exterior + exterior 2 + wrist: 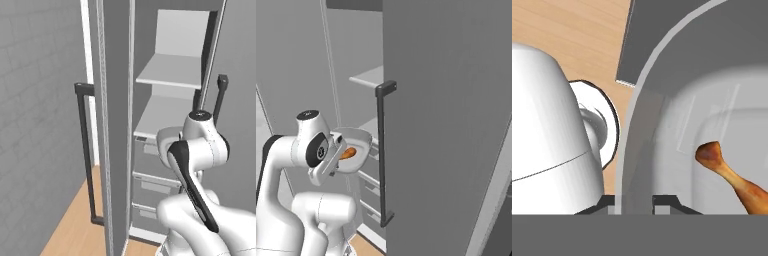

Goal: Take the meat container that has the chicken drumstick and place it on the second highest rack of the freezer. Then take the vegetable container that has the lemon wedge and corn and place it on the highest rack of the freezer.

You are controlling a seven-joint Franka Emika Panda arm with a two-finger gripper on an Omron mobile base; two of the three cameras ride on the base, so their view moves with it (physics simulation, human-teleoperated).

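The gripper (637, 202) is clamped narrowly on the thick rim of the meat container (356, 147), one finger on each side of the wall. In the right base view the container hangs off the hand in front of the open freezer (170, 100), tilted rather than level, with the chicken drumstick (732, 177) lying loose on its floor. It is not yet on any shelf.

Risks noted:
- The hold is at one edge only. The far side of the container is unsupported, so it may swing or slip at the rim during a quick move.
- The tilt could let the drumstick slide toward the low side and, if it steepens, roll out.
- The opening is narrow. The door (456, 125) with its long black handle (381, 155) stands just beside the container, and a sideways swing could strike it.
- The target is the lower of the two shelves (167, 115); the highest rack (172, 70) sits close above. Entering too high would catch the rim on its front edge.
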